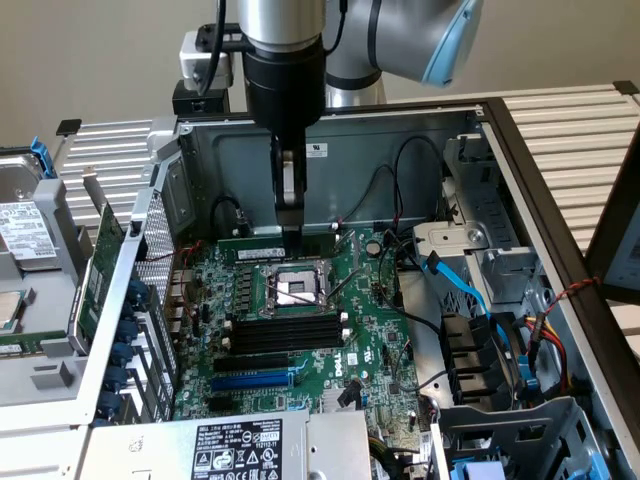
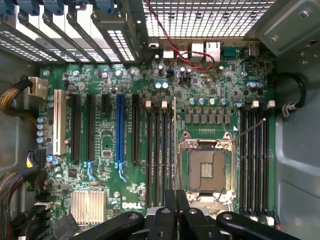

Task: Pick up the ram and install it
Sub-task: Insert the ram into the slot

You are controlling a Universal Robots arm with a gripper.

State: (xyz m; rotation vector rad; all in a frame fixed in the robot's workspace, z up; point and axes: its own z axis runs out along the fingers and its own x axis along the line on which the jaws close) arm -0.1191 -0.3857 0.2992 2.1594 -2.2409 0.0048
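Observation:
My gripper (image 1: pixel 291 232) hangs straight down inside the open computer case, above the motherboard (image 1: pixel 370 330). It is shut on the ram (image 1: pixel 250 241), a thin green stick held level and edge-up at the fingertips. In the wrist view the ram (image 2: pixel 173 145) shows as a thin pale line running out from the gripper (image 2: pixel 175 202), between a bank of black memory slots (image 2: pixel 159 150) and the CPU socket (image 2: pixel 206 167). The ram hovers above the board, clear of the slots. A second bank of black slots (image 2: pixel 254 155) lies past the socket, with a thin wire across it.
Black and blue expansion slots (image 1: pixel 255 372) lie towards the power supply (image 1: pixel 235 450). A green expansion card (image 1: pixel 100 270) and a hard drive (image 1: pixel 25 240) stand outside the case at the exterior view's left. Blue and black cables (image 1: pixel 465 290) crowd the exterior view's right.

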